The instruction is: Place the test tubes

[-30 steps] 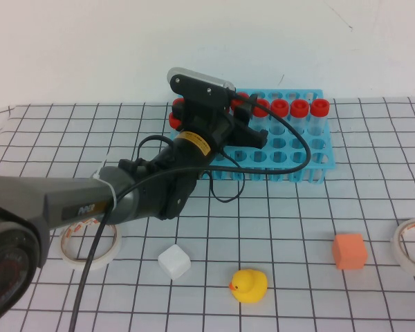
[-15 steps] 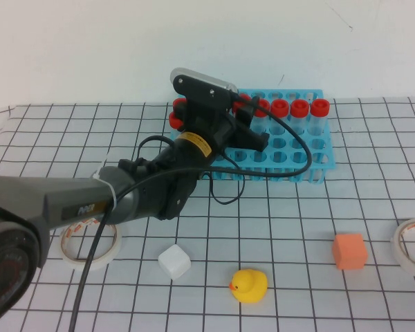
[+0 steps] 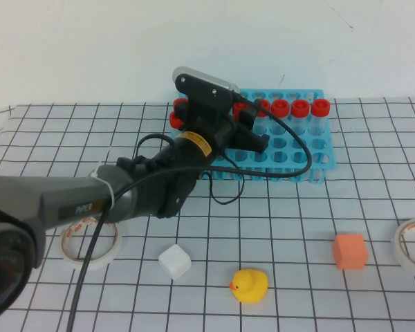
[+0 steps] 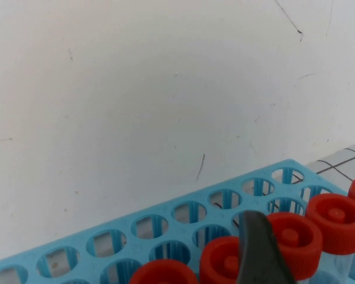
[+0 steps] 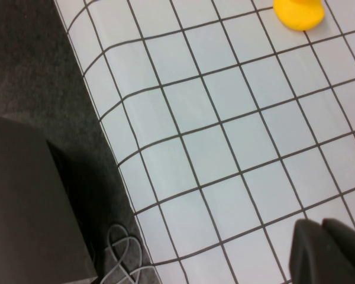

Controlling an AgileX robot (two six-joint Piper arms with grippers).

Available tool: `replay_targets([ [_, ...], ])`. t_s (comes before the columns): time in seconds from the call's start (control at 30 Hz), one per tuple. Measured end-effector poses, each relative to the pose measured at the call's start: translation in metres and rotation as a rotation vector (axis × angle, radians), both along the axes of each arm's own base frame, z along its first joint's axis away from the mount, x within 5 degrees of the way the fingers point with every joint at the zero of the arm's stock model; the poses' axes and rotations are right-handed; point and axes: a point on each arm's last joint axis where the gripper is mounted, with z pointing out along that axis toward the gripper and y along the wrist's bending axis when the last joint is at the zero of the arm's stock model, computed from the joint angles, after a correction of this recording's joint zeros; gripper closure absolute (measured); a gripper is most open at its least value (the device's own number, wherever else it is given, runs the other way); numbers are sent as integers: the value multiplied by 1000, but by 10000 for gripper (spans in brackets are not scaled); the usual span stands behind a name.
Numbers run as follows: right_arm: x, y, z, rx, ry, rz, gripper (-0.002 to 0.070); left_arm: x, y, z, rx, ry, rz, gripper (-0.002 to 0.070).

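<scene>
Left gripper (image 3: pixel 252 128) hangs over the red-capped test tubes (image 3: pixel 299 108) in the blue rack (image 3: pixel 311 162) at upper centre, its hold impossible to tell, probably seating one, so a straight lift clear follows, while right gripper (image 5: pixel 322 234), closed and empty, waits above the grid mat (image 5: pixel 225 118).

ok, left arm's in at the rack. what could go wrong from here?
1. The left gripper sits among the red caps in the blue rack, jaws apart. Pulling away sideways could snag a cap or drag the rack.
2. Its cable loops across the rack and may catch on it.
The right gripper is shut over the grid mat near its edge, so it is unlikely to interfere.
</scene>
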Motion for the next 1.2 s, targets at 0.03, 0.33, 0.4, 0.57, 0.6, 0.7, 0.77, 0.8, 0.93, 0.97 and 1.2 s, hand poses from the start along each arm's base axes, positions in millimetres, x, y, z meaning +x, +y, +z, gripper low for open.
replay_targets([
  [0.03, 0, 0, 0, 0, 0, 0, 678, 0, 0, 2, 5, 2, 0, 343],
  [0.33, 0, 0, 0, 0, 0, 0, 678, -21, 13, 76, 93, -109, 8, 352],
  [0.4, 0, 0, 0, 0, 0, 0, 678, -31, 19, 101, 108, -145, 12, 365],
  [0.57, 0, 0, 0, 0, 0, 0, 678, -64, 38, 164, 169, -259, 29, 462],
  [0.6, 0, 0, 0, 0, 0, 0, 678, -72, 43, 176, 183, -278, 33, 498],
  [0.7, 0, 0, 0, 0, 0, 0, 678, -99, 60, 211, 203, -314, 44, 611],
  [0.77, 0, 0, 0, 0, 0, 0, 678, -122, 73, 234, 208, -333, 51, 645],
  [0.8, 0, 0, 0, 0, 0, 0, 678, -133, 80, 245, 207, -342, 54, 655],
  [0.93, 0, 0, 0, 0, 0, 0, 678, -178, 107, 279, 206, -374, 68, 669],
  [0.97, 0, 0, 0, 0, 0, 0, 678, -190, 114, 287, 203, -382, 72, 671],
  [1.2, 0, 0, 0, 0, 0, 0, 678, -255, 153, 313, 199, -386, 88, 674],
])
